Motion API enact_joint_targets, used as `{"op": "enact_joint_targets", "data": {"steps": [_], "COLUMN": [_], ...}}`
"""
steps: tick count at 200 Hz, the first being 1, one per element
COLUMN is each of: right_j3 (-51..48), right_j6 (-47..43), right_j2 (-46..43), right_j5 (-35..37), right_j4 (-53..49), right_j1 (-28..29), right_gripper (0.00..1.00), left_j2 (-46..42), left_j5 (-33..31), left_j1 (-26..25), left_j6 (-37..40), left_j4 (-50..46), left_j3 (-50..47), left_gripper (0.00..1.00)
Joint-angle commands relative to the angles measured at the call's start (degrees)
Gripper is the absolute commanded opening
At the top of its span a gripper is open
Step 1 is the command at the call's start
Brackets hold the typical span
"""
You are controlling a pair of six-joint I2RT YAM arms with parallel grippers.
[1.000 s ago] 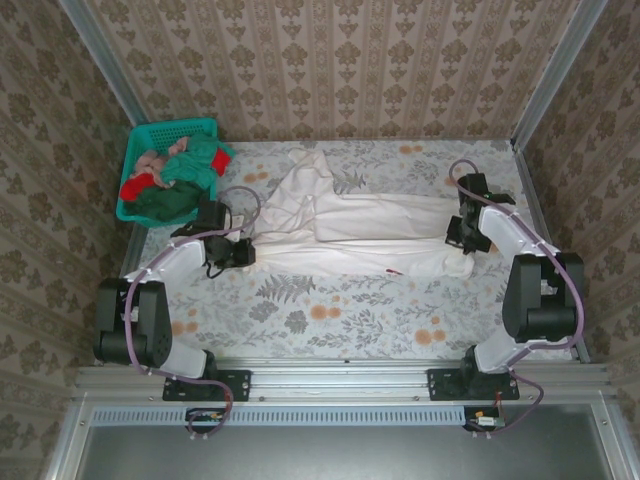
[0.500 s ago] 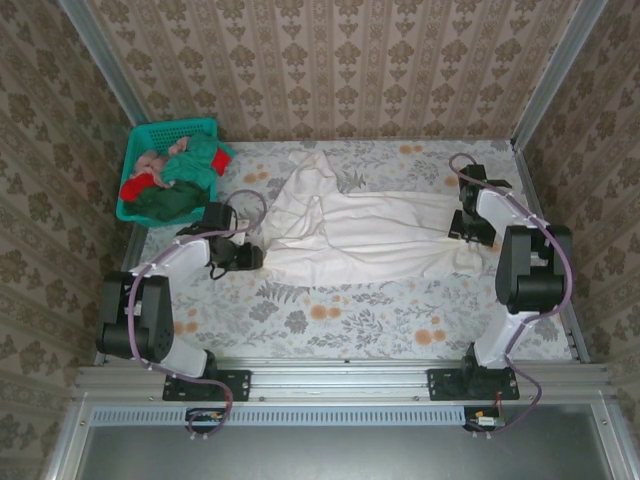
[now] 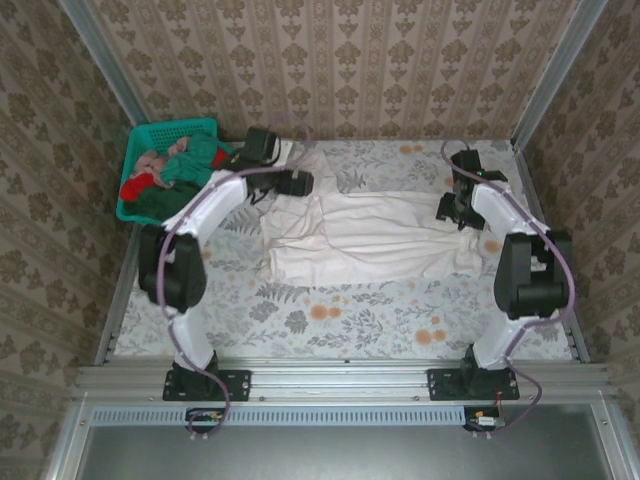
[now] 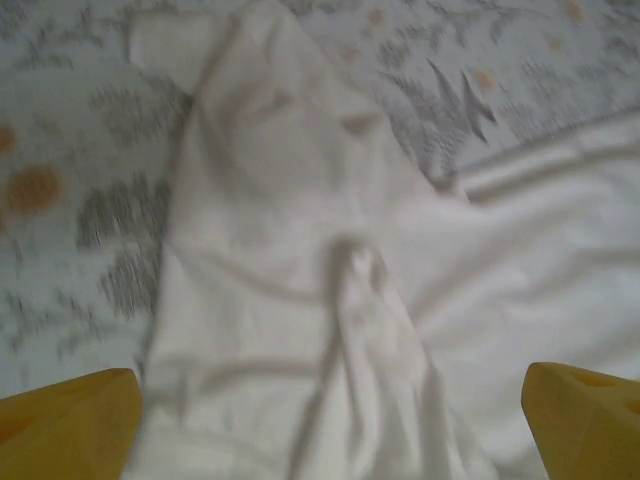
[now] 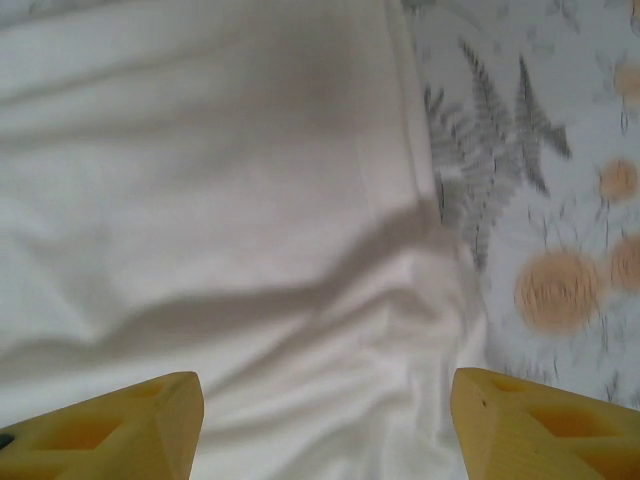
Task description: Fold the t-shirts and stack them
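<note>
White t-shirt point(image 3: 370, 235) lying rumpled on worktop point(image 3: 330, 320); left jaws hanging wide over it; right jaws gaping too, seemingly gripping nothing.

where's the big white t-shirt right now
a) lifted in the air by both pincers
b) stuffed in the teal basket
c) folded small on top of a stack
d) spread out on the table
d: the white t-shirt lies spread out and rumpled on the table, while the teal basket at the far left corner holds the coloured shirts.
</note>
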Motion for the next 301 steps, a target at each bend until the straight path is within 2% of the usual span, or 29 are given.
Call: {"op": "enact_joint_targets", "data": {"steps": [1,41,64,80,113,135,162,182,214,255,301], "right_j3": [7.5,18.0,23.1,25.3,26.3,27.0,28.5,29.7,30.1,29.3,27.6], "right_j6": [-1.1,-2.1,-1.8,-1.6,-1.7,-1.8,-1.8,-1.5,-1.8,-0.8,-0.7], "right_j2": [6.9,18.6,23.8,26.2,27.3,28.1,30.1,31.5,32.2,32.6,31.1], "right_j5": [-0.2,-3.5,-4.1,-3.5,-4.7,-6.1,-9.7,-10.7,-12.3,-15.3,-16.1], "right_j4": [-0.6,-0.5,-1.3,-1.9,-0.5,0.9,1.2,0.6,1.2,2.6,3.3], "right_j1": [-2.0,-4.6,-5.8,-6.3,-7.6,-8.5,-8.8,-8.8,-8.8,-8.8,-8.8], "right_gripper": [0.68,0.69,0.69,0.68,0.67,0.67,0.63,0.53,0.43,0.29,0.07], "left_j2": [12.7,33.3,39.9,40.5,41.4,43.3,45.2,46.7,47.9,48.2,47.1], "left_j5": [-5.6,-7.7,-7.6,-7.8,-8.9,-5.7,-0.4,2.7,5.7,15.8,17.7], "left_j1": [0.2,0.0,0.5,0.8,2.9,4.7,4.9,4.8,5.3,5.1,5.5], "left_j6": [0.5,-2.3,-5.7,-7.6,-11.4,-14.9,-17.7,-18.7,-19.7,-21.9,-20.4], "left_j4": [-6.5,-13.1,-11.5,-7.6,-3.0,-1.6,1.1,3.1,4.0,6.6,5.5], "left_j3": [11.6,40.4,48.6,47.9,47.7,48.6,48.3,48.6,49.2,48.9,48.5], "left_gripper": [1.0,1.0,0.93,0.87,0.9,0.91,0.8,0.69,0.69,0.6,0.21]}}
